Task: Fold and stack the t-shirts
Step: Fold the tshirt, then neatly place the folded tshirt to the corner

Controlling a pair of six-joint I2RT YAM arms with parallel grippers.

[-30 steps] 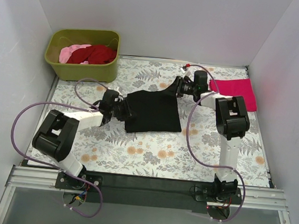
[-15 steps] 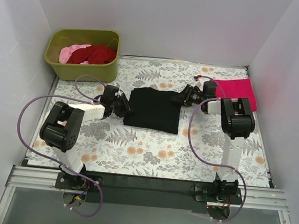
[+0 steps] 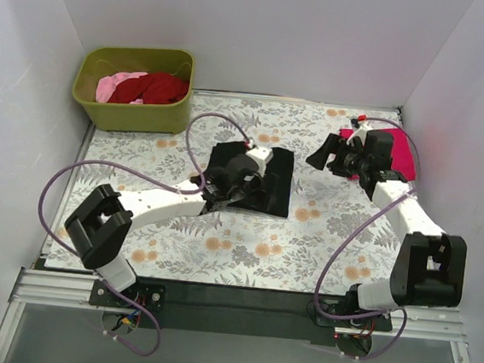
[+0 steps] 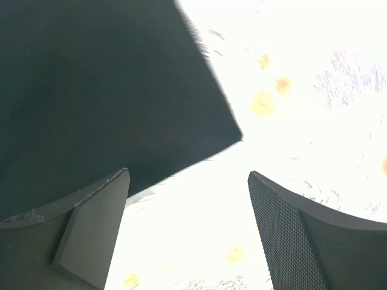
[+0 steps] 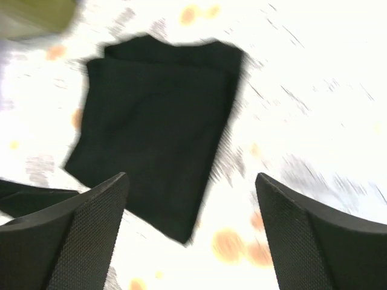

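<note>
The black t-shirt lies folded into a rectangle in the middle of the floral table cloth. My left gripper hovers over its near right part, open and empty; in the left wrist view a corner of the black t-shirt shows beyond the open left gripper. My right gripper stands open to the right of the shirt, apart from it. In the right wrist view, the black t-shirt lies ahead of the right gripper. A folded magenta-pink t-shirt lies at the back right, partly behind the right arm.
An olive-green tub stands at the back left corner, holding a dark red t-shirt and a pale pink t-shirt. White walls close in the table on the left, back and right.
Both grippers have opened and let go of the black t-shirt, which now lies folded flat. The right arm has drawn back to the right; the left arm has swung over the shirt.
</note>
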